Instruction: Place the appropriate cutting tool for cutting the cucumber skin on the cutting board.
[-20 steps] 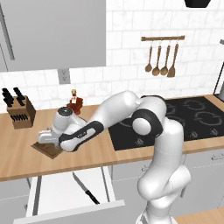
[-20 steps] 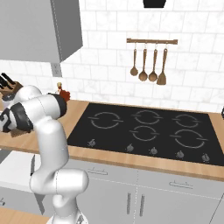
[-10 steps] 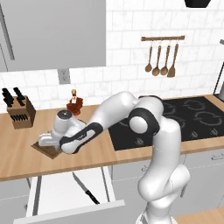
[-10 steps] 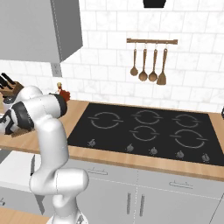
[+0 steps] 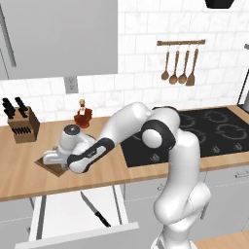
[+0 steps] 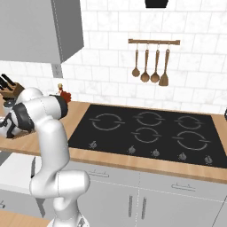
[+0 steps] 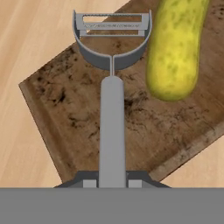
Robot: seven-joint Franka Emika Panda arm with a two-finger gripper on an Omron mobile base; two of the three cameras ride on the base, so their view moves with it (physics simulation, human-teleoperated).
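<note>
In the hand view my gripper is shut on the handle of the grey peeler, whose looped head points away from me over the dark brown cutting board. The yellow-green cucumber lies on the board just right of the peeler head. I cannot tell whether the peeler touches the board or hangs just above it. From the left base view the gripper hangs low over the cutting board at the counter's left, and the hand hides most of the board.
A knife block stands at the back left of the wooden counter. A small red bottle sits behind the hand. Below the counter an open drawer holds a black-handled knife. The black hob lies to the right.
The hand has sunk a little lower toward the cutting board with the peeler still in its grip; nothing else moved.
</note>
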